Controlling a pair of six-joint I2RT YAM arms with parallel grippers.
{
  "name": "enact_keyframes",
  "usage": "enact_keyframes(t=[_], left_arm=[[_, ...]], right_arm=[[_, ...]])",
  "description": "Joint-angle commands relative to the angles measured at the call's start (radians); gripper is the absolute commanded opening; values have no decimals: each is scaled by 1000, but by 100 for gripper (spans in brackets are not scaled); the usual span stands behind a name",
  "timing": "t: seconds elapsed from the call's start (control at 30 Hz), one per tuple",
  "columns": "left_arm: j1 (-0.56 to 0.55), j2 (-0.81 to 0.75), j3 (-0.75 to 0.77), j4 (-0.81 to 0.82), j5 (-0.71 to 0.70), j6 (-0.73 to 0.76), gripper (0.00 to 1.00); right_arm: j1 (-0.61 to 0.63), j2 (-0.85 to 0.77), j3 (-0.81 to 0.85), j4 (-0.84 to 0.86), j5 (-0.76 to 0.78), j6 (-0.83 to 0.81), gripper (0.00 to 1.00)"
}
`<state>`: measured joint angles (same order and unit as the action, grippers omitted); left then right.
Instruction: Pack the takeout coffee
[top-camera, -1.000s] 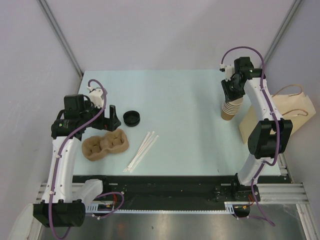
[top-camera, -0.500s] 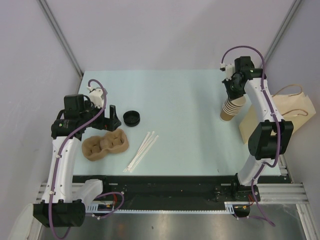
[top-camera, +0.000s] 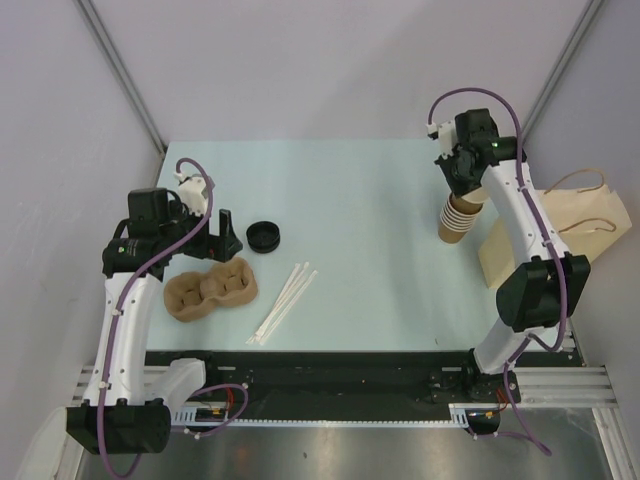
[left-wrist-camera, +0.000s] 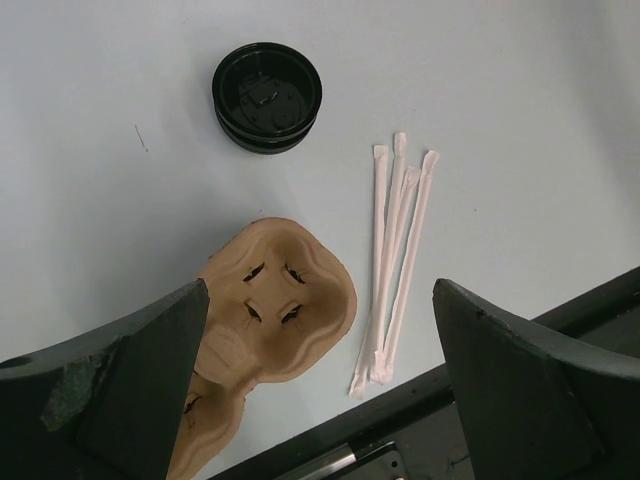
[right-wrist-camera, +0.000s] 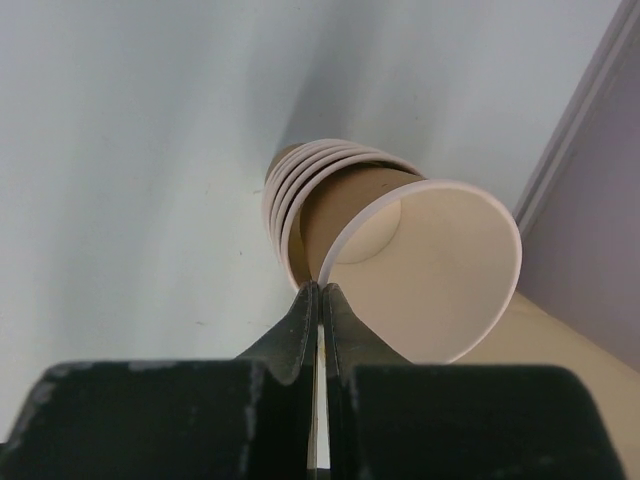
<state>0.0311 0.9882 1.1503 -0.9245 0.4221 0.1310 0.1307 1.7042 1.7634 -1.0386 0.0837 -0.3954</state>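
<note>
No cup with a lid on it shows in any view. A stack of lidless tan paper cups (top-camera: 457, 220) stands at the far right of the table. My right gripper (top-camera: 463, 183) is shut on the rim of the stack's top cup (right-wrist-camera: 440, 265), which is tilted and partly raised out of the stack (right-wrist-camera: 296, 190); the jaws (right-wrist-camera: 321, 292) pinch its wall. A loose black lid (top-camera: 264, 237) lies left of centre and also shows in the left wrist view (left-wrist-camera: 267, 96). My left gripper (top-camera: 222, 236) is open and empty above the brown pulp cup carrier (left-wrist-camera: 275, 300).
The cup carrier (top-camera: 210, 288) lies at the near left. Wrapped white straws (top-camera: 283, 302) lie beside it, also seen in the left wrist view (left-wrist-camera: 395, 255). A kraft paper bag with handles (top-camera: 565, 230) lies at the right table edge, to the right of the cups.
My right gripper has risen a little with the top cup's rim in it; the stack leans slightly. The left arm has not moved.
</note>
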Motion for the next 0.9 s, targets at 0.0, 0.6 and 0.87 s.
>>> enact_keyframes(t=[0.0, 0.6, 0.87], left_arm=[[-2, -10, 8, 35, 6, -22, 100], [-2, 10, 25, 49, -14, -30, 100], [33, 81, 81, 82, -11, -71, 100]], right_arm=[[26, -80, 82, -1, 70, -17, 0], [251, -330, -39, -54, -278, -69, 0], [535, -301, -186, 17, -239, -103, 0]])
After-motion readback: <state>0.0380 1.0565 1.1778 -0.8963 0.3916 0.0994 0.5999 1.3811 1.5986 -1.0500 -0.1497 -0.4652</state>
